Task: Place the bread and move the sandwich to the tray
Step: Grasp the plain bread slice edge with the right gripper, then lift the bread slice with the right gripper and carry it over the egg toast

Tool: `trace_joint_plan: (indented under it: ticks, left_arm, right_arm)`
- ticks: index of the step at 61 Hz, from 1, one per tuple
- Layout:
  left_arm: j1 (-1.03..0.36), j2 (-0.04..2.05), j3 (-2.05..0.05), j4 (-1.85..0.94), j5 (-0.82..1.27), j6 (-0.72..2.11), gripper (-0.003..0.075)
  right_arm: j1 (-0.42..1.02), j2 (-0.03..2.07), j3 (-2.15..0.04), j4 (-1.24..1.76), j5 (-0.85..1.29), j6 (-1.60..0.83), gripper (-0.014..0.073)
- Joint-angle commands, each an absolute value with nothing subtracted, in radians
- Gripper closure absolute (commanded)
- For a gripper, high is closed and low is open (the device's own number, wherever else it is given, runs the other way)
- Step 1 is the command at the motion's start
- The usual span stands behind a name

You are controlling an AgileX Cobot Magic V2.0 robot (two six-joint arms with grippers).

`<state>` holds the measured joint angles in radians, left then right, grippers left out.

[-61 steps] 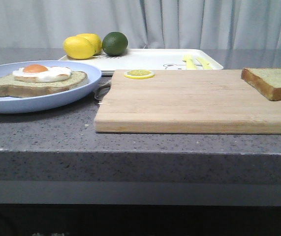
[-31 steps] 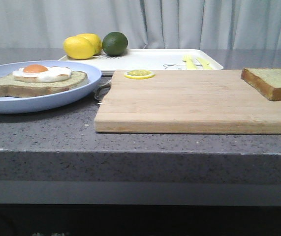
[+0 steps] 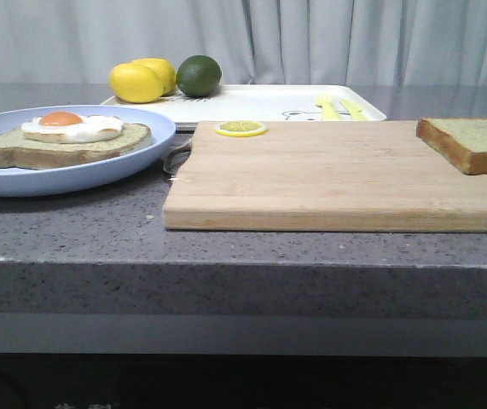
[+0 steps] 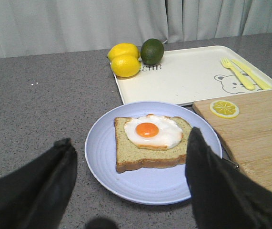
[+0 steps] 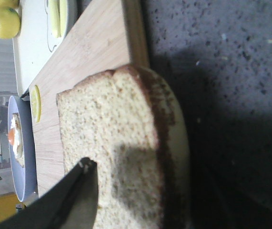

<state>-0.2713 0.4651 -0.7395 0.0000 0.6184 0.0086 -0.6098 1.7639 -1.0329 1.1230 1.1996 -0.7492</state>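
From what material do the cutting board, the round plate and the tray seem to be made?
Cutting board: light wood, matte, with fine straight grain lines; possibly bamboo.
Plate: pale blue with a smooth, even, low-sheen surface; likely plastic or melamine, though glazed ceramic is possible.
Tray: white, smooth, with a thin low rim and a printed bear drawing; probably plastic.

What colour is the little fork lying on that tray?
Pale yellow plastic fork, clearest in the left wrist view.

Grey speckled counter point(image 3: 243, 247) | left: pale blue plate point(image 3: 98, 175) | centre to right: wooden cutting board point(image 3: 328, 183) (near edge) | far: white tray point(image 3: 252, 104), touching the board's far edge
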Motion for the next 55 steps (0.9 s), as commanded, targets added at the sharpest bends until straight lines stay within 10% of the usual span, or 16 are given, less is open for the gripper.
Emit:
trace_joint_plan:
  ticks: [1, 32, 55]
  left_arm:
    - [-0.281, 0.479, -0.769, 0.000, 0.532, 0.007, 0.0247]
    - [-0.281, 0.479, -0.769, 0.000, 0.532, 0.007, 0.0247]
    - [-0.281, 0.479, -0.769, 0.000, 0.532, 0.007, 0.0247]
  right_arm:
    - [-0.609, 1.711, -1.050, 1.135, 1.341, -0.746, 0.0275]
    - [-0.558, 1.452, -1.049, 1.272, 1.341, -0.678, 0.0471]
    - [-0.125, 1.383, -1.049, 1.576, 1.212, -0.679, 0.0471]
